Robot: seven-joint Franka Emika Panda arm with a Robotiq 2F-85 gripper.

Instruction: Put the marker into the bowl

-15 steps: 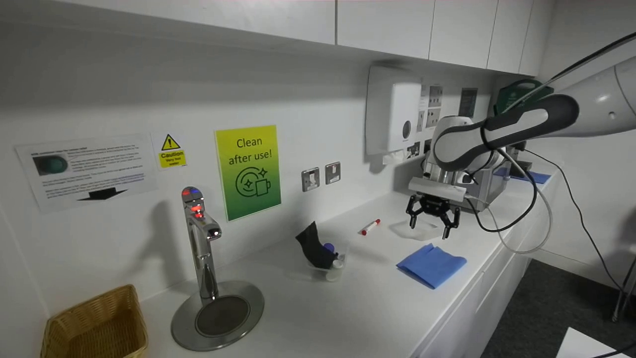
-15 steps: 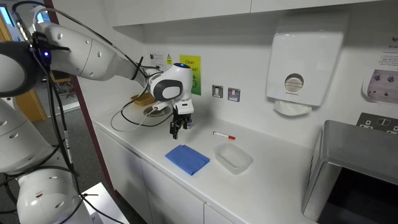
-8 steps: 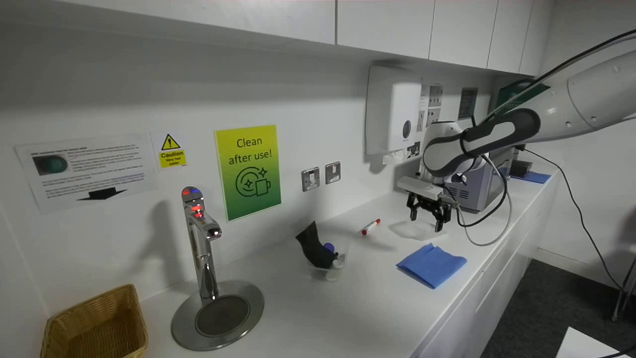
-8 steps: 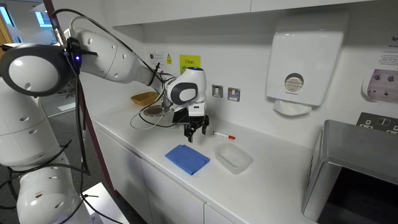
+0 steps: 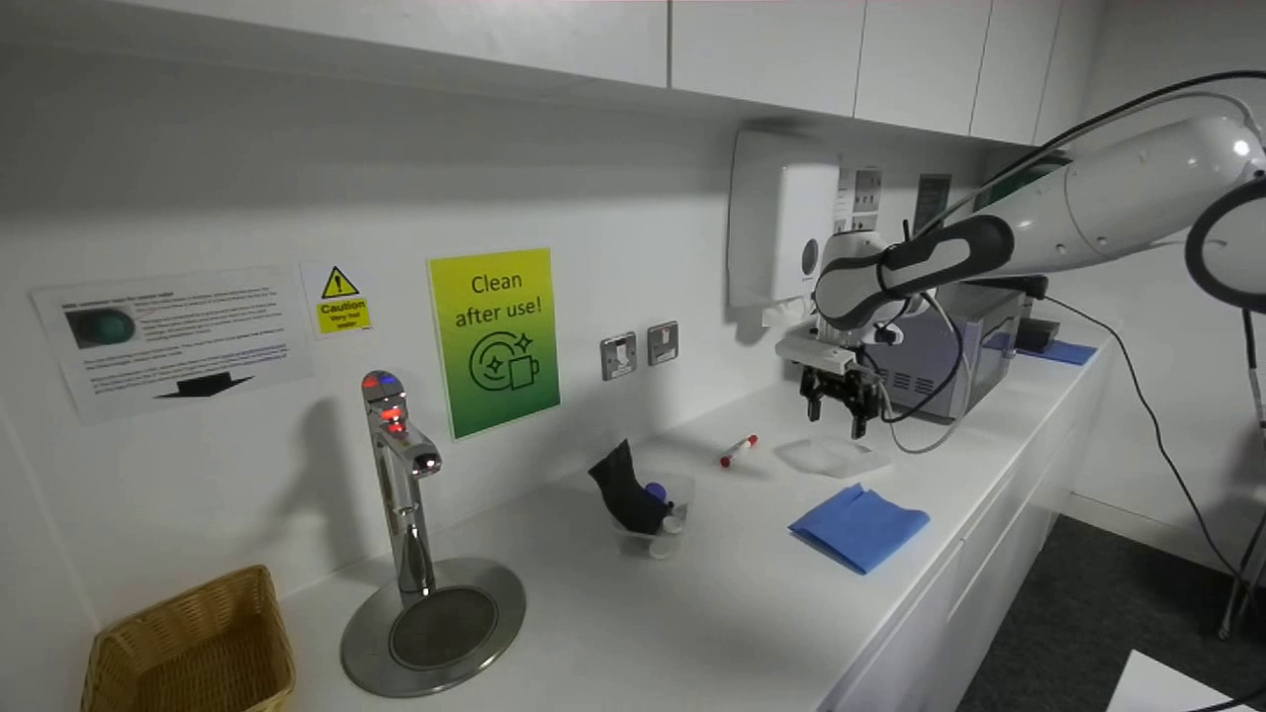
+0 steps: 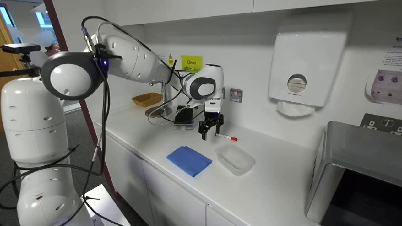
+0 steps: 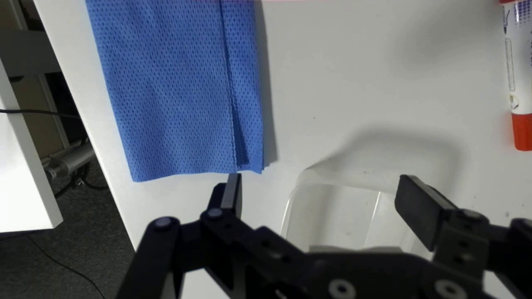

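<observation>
The marker [image 5: 739, 451] has a white body and red ends. It lies on the counter near the wall, also in an exterior view [image 6: 230, 137] and at the right edge of the wrist view [image 7: 519, 74]. The bowl [image 6: 235, 160] is a shallow, translucent white dish with a rounded rectangular outline, beside the marker. My gripper [image 6: 210, 136] is open and empty above the counter, apart from both. In an exterior view one finger overlaps the marker's near end. In the wrist view the bowl [image 7: 341, 216] shows between the open fingers, its lower part hidden by the gripper [image 7: 319, 182].
A folded blue cloth [image 6: 189, 160] lies beside the bowl. A clear tub [image 5: 653, 534] holding a black item stands further along, before the tap [image 5: 404, 494] and a wicker basket [image 5: 198, 653]. A grey microwave [image 6: 355, 147], a wall dispenser [image 6: 309, 62] and overhead cupboards [image 5: 762, 49] bound the area.
My gripper has moved across the counter from the cloth side toward the wall and the marker, staying open. The marker, bowl and cloth have not moved.
</observation>
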